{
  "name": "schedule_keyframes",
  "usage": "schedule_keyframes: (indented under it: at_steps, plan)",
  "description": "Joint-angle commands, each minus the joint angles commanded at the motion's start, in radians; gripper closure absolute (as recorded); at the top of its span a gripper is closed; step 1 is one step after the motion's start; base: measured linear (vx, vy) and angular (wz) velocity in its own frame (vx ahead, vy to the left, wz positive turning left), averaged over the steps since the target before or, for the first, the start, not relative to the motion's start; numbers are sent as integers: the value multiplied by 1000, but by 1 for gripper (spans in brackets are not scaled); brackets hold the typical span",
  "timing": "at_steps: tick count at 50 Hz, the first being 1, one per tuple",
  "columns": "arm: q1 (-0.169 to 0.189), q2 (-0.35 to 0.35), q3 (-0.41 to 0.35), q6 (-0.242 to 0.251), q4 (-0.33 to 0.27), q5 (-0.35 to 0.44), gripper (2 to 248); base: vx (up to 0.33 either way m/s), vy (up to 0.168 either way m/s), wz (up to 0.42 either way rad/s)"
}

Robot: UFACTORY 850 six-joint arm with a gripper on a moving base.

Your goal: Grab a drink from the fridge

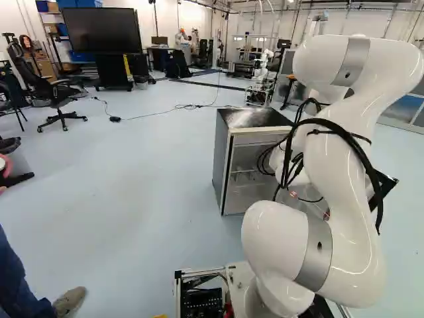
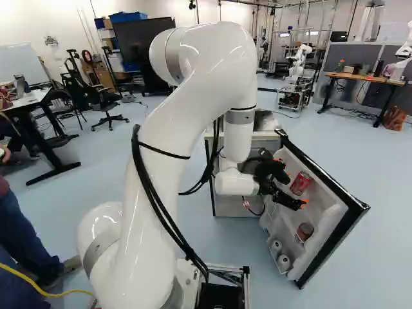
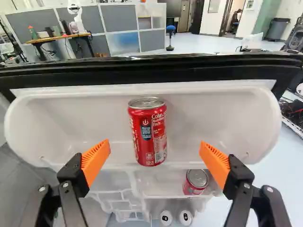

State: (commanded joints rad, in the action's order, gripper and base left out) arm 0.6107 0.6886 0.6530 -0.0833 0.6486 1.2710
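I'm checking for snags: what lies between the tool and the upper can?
Nothing visible: in the wrist view, the stretch from the tool to the upper can is bare.

A black office chair stands near a large dark screen, a wooden-topped desk well apart.

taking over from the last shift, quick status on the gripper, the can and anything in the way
Gripper open, empty, facing door shelf. Upper red can upright on it, ungripped. Nothing visible between them.
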Motion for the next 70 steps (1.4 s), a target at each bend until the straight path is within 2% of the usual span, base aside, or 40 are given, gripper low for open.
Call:
schedule_keyframes:
  at_steps: [9, 10, 14, 15, 20, 21, 25, 26, 30, 31, 46, 70]
  plan:
    - [5, 5, 9, 0, 0, -3, 3, 0, 0, 0]
    - [6, 5, 9, 0, 0, -3, 11, 0, 0, 0]
    - [6, 6, 10, 0, 0, -3, 11, 0, 0, 0]
    - [6, 6, 10, 0, 0, -3, 47, 0, 0, 0]
    - [6, 6, 10, 0, 0, -3, 47, 0, 0, 0]
    - [6, 6, 10, 0, 0, -3, 85, 0, 0, 0]
    - [6, 6, 10, 0, 0, -3, 85, 0, 0, 0]
    - [6, 6, 10, 0, 0, -3, 123, 0, 0, 0]
    - [6, 6, 10, 0, 0, -3, 123, 0, 0, 0]
    - [6, 6, 10, 0, 0, -3, 156, 0, 0, 0]
    - [7, 1, 6, 0, 0, -3, 158, 0, 0, 0]
    - [10, -78, -63, 0, 0, -3, 158, 0, 0, 0]
